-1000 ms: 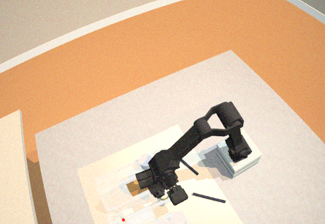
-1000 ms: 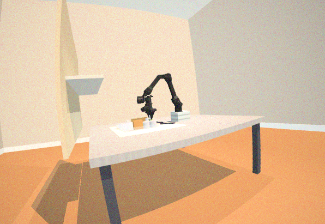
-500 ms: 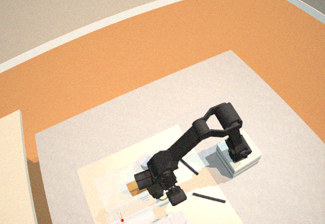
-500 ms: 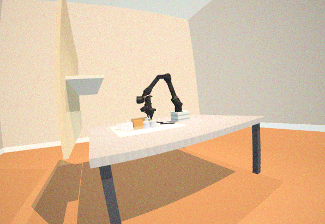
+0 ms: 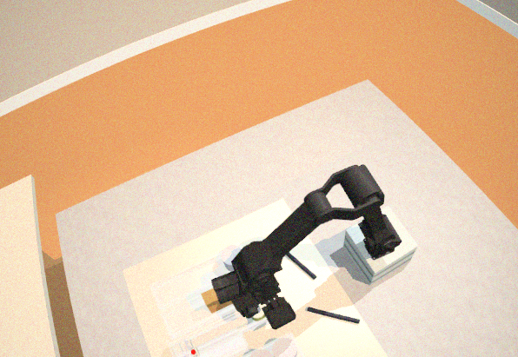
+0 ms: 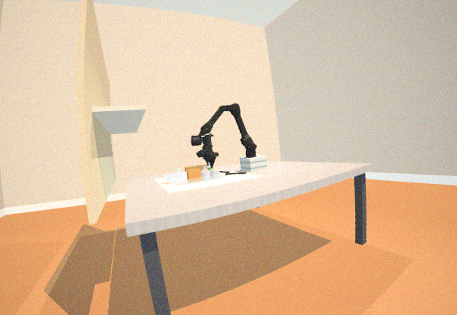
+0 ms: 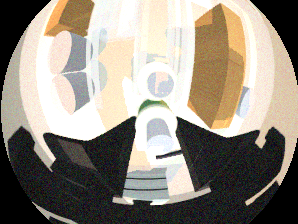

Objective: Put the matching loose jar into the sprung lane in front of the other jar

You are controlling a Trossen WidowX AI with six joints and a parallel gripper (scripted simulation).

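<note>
White with a green band, the one jar that matters is gripped by the end effector, looks roughly upright to me, long axis up and down, top up. It's at the lane's near end, right by one other round-topped jar. Further out on the table: two pink-topped grey cylinders, two orange-brown blocks, two dark bars.
</note>
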